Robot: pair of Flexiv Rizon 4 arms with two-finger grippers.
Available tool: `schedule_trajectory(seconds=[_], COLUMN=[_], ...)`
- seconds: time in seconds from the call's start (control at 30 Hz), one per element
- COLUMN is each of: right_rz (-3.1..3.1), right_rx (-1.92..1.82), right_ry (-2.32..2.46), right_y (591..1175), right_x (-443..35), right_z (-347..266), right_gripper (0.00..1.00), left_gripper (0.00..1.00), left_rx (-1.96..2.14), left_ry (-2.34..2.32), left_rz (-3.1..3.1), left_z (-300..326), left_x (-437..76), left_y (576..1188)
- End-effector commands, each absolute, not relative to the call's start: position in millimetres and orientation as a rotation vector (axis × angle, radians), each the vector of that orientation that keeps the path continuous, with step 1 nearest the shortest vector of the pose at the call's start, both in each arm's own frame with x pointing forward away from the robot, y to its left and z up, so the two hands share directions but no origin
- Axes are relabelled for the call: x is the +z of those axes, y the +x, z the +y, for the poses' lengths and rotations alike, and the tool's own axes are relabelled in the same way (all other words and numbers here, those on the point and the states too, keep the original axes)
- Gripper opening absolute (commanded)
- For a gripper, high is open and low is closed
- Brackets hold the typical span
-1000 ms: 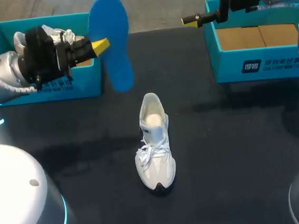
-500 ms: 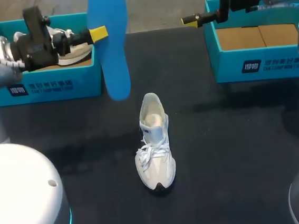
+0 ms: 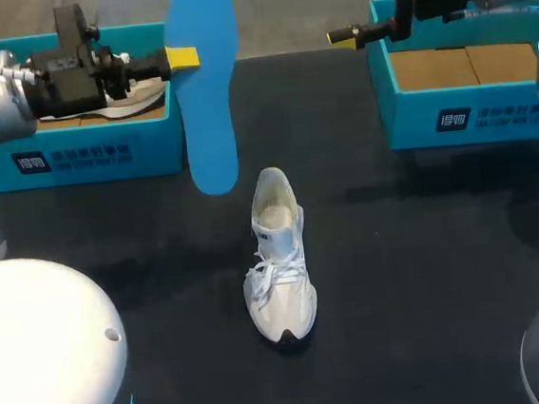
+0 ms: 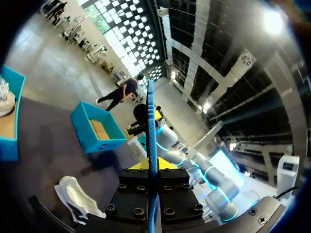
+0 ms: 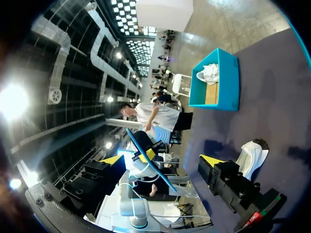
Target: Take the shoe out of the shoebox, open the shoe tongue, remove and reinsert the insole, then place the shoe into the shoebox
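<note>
A white shoe [image 3: 277, 259] lies mid-table, toe toward the front edge, its opening bare. My left gripper [image 3: 182, 58] is shut on the edge of a blue insole [image 3: 207, 93], which hangs upright in the air behind the shoe. In the left wrist view the insole [image 4: 151, 126] stands edge-on between the fingers, with the shoe [image 4: 77, 194] below and to one side. My right gripper [image 3: 341, 6] hovers open and holding nothing by the corner of the right teal shoebox [image 3: 471, 116]. From the right wrist view the shoe [image 5: 250, 158] and the insole [image 5: 150, 167] both show.
A second teal shoebox [image 3: 83, 153] at the back left holds another white shoe [image 3: 130, 91]. The right box has only brown card on its floor. Dark tabletop lies open around the shoe on all sides.
My left gripper has rotated nearly in place, turning the insole from tilted to nearly upright and shifting it slightly right. The shoe and the right arm have stayed still.
</note>
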State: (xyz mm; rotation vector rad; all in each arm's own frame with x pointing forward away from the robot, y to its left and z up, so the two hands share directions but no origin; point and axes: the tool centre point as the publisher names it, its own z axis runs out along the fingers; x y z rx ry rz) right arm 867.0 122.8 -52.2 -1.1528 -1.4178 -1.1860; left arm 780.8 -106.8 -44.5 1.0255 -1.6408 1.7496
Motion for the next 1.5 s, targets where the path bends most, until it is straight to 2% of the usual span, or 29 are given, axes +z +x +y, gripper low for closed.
schedule_trajectory(seconds=[0.03,0.6,1.5], right_rz=[-1.42,-1.42,-1.42], right_rx=[-1.182,-1.182,-1.182], right_ry=[-1.154,-1.154,-1.154], right_y=[867.4,867.4,867.4], right_x=[-51.9,-51.9,-51.9], right_z=[123.1,123.1,123.1], right_gripper=[1.0,1.0,1.0], left_gripper=[0.0,0.0,0.0], left_rx=[1.452,1.367,1.225], left_ry=[1.014,1.125,1.292], left_rz=[-1.474,-1.356,-1.216], left_z=[-100.8,-118.9,-125.3], left_x=[-52.3,-74.1,-153.3], left_y=[785.4,799.5,825.0])
